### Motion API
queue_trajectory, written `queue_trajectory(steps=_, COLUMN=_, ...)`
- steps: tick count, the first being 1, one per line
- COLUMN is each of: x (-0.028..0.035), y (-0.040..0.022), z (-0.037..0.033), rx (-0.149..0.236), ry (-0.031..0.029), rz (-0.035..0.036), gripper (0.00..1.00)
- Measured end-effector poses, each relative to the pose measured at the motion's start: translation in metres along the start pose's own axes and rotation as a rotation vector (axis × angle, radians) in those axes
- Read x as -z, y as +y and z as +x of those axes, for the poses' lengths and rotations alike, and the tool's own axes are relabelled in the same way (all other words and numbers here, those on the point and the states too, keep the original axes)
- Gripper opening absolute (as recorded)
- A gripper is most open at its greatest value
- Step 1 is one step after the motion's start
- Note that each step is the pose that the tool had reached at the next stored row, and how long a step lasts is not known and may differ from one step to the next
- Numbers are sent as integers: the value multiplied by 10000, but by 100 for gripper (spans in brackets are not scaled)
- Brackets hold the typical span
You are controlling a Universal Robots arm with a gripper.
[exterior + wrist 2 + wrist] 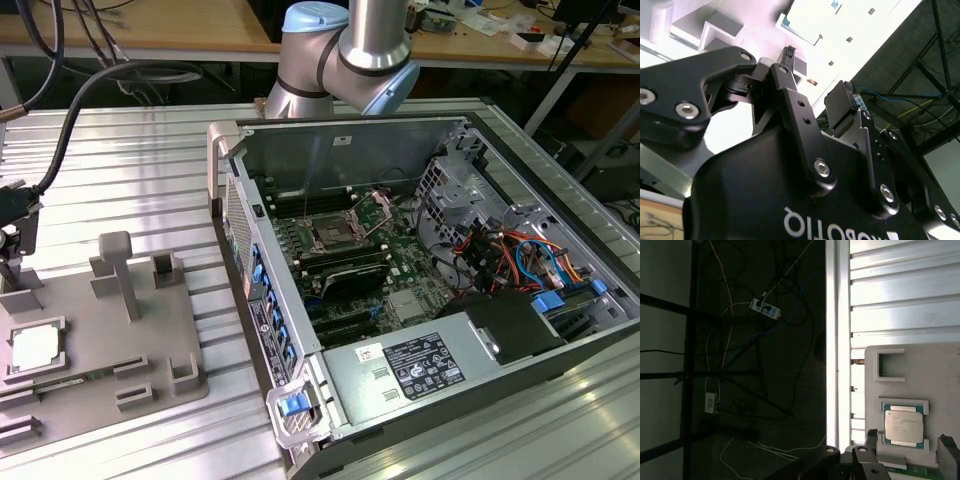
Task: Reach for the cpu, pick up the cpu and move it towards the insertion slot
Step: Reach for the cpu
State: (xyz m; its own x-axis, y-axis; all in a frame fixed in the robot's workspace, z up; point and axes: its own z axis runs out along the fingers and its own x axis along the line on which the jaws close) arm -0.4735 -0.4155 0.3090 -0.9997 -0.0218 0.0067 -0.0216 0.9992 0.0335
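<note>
Cpu: we see the cpu (33, 348) lying flat in a recess of the grey tray (150, 340), at the lower left of the exterior view, silvery top facing up.
Tray: it lies on the ribbed metal bench (130, 170), on the exterior view's left of the open computer case (350, 150).
Gripper: in the first wrist view the gripper (909, 439) hangs over the cpu.
Fingers: the fingers (946, 452) are part open, one on each side of the cpu, pinching nothing.
Insertion slot: the insertion slot (333, 236) sits on the green board (400, 270) inside the case, near the centre of the exterior view, well apart from the cpu.
</note>
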Motion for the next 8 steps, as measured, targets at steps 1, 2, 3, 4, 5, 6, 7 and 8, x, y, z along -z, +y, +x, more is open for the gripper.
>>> queue_trajectory(steps=1, x=0, y=0, z=1, rx=-1, ry=1, rz=2, gripper=53)
queue_trajectory(steps=2, x=0, y=1, z=1, rx=-3, ry=0, rz=2, gripper=53)
queue_trajectory(steps=3, x=0, y=1, z=1, rx=-2, ry=0, rz=3, gripper=53)
queue_trajectory(steps=4, x=0, y=1, z=1, rx=-3, ry=-1, rz=3, gripper=53)
queue_trajectory(steps=5, x=-1, y=1, z=1, rx=-3, ry=-1, rz=3, gripper=53)
queue_trajectory(steps=6, x=0, y=1, z=1, rx=-3, ry=-1, rz=4, gripper=53)
queue_trajectory(steps=7, x=-1, y=1, z=1, rx=-2, ry=-1, rz=4, gripper=53)
queue_trajectory(steps=8, x=-1, y=1, z=1, rx=-3, ry=-1, rz=4, gripper=53)
